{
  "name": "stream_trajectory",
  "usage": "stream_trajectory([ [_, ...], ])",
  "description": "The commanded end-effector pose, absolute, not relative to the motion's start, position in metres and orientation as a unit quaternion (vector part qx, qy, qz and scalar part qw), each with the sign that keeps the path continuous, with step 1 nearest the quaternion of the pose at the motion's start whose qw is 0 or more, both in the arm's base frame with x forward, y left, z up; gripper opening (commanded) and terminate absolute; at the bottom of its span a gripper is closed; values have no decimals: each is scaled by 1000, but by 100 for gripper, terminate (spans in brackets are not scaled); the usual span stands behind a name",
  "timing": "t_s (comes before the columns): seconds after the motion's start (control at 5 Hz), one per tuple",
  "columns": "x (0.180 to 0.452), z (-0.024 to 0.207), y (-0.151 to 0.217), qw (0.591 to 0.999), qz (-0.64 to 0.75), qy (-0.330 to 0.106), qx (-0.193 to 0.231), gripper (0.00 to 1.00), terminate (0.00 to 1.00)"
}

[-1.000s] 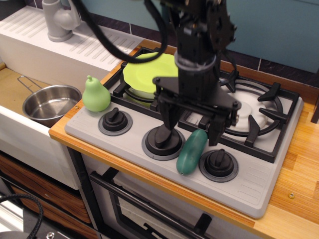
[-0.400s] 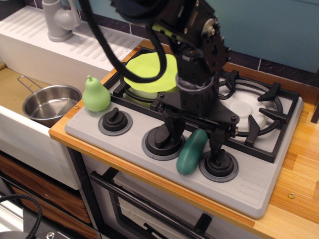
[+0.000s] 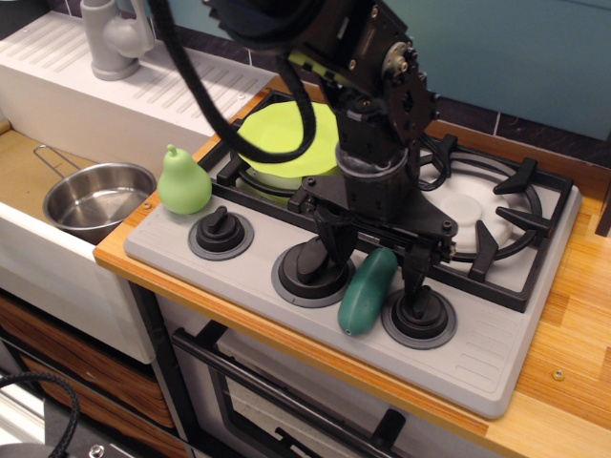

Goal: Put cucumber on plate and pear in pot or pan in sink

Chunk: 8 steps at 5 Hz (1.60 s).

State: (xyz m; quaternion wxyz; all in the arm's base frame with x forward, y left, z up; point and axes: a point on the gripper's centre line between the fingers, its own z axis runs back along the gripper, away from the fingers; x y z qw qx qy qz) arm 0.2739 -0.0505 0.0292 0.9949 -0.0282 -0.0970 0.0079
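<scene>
Straddling the cucumber (image 3: 368,289), the black gripper (image 3: 374,265) hung low over the front of the grey toy stove (image 3: 496,363), its jaws spread wide, one on either side of the upper end of the vegetable. Each jaw tip sat almost on a dark stove knob: the middle knob (image 3: 311,267) crowded one jaw, the right-hand knob (image 3: 418,310) the other, leaving the cucumber wedged in the narrow lane between them. Whether either jaw touched the cucumber could not be told. Behind the jaws, the arm's body and black cables hid part of the lime-green plate (image 3: 282,143), which rested on the rear burner grate. Well off to one side of the jaws, past a third knob (image 3: 220,231), the light green pear (image 3: 182,181) stood upright at the stove's edge. Beyond it, the shiny steel saucepan (image 3: 95,198) sat in the beige-bottomed sink (image 3: 21,172), near the grey tap (image 3: 113,38). The cucumber itself was smooth, dark teal-green and oblong, lying with its lower end toward the front edge.
</scene>
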Motion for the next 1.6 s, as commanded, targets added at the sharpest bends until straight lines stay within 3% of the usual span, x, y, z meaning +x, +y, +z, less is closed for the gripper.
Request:
stream_trajectory([
  [0.0, 276, 29, -55, 993, 11, -109, -36, 100, 0],
  [0.6, 278, 29, -59, 994, 23, -106, -28, 100, 0],
  [0.8, 277, 36, -63, 995, 29, -94, -30, 0, 0],
  [1.4, 274, 83, -73, 998, 41, -48, -31, 0, 0],
])
